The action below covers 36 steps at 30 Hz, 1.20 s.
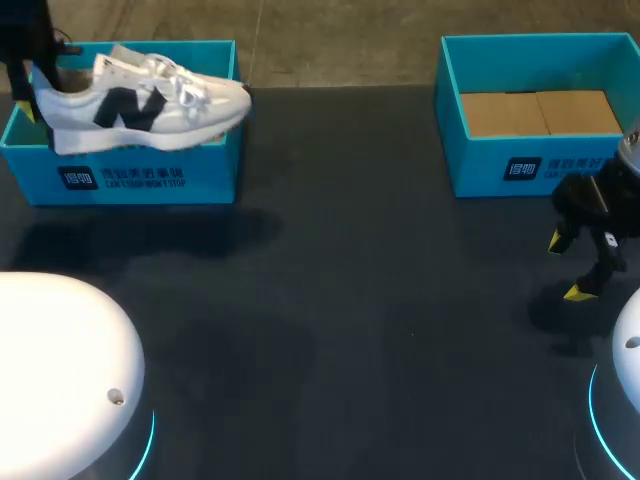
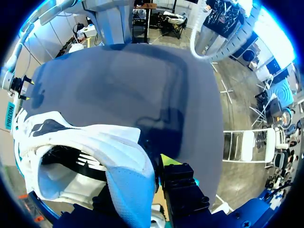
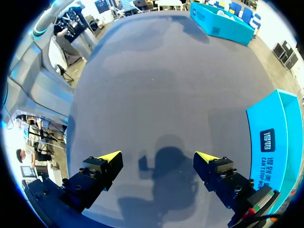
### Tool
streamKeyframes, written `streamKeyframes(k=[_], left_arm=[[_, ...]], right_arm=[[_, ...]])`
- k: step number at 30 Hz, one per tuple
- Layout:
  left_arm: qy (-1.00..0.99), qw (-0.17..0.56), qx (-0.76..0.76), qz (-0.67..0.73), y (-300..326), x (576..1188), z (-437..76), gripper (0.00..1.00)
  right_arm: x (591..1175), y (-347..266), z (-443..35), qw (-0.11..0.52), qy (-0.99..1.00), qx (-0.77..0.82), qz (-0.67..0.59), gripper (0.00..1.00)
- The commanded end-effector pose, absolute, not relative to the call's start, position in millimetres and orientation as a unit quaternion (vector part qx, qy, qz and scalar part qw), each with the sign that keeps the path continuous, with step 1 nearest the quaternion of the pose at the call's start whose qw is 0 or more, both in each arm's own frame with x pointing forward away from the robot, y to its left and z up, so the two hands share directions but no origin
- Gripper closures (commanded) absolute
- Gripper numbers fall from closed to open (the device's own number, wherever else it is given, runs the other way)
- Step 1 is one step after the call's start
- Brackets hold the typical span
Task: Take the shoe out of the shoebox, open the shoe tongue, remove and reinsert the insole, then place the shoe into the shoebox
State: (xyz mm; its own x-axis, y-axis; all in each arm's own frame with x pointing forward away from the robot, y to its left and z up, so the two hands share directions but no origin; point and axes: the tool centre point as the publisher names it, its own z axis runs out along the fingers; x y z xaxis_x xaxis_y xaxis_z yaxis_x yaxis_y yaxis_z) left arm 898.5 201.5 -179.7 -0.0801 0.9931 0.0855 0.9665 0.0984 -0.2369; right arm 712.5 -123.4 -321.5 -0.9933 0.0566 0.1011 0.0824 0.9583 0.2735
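Both differ: left hand (image 2: pixel 151 167) clamps the shoe (image 1: pixel 140 100), overhead above the shoebox (image 1: pixel 130 182); right hand (image 3: pixel 157 158) gapes empty.

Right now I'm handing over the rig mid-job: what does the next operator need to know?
Left gripper: shut on the white sneaker at its heel, holding it over the left shoebox.
Right gripper: open, empty, above the table near the right shoebox.
Done: sneaker lifted out.
Left: open tongue, remove and reinsert insole, put sneaker back in shoebox.

Dark table (image 1: pixel 350 300); teal box (image 1: pixel 480 165) at far right, brown cardboard (image 1: pixel 540 112) inside.
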Motion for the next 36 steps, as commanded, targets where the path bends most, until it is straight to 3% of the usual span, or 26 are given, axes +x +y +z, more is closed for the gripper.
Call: streamKeyframes(k=[1, 19, 36], left_arm=[[-0.735, 0.059, -0.675, -0.015, 176, 853, -176, 1.00], [-0.738, 0.037, -0.670, -0.064, 90, 792, -209, 1.00], [-0.735, 0.041, -0.675, -0.059, 51, 750, -235, 1.00]], right_arm=[[712, -123, -322, 0.046, -0.989, -0.036, -0.139, 0.00], [712, -123, -322, 0.046, -0.989, -0.036, -0.139, 0.00], [712, -123, -322, 0.046, -0.989, -0.036, -0.139, 0.00]])
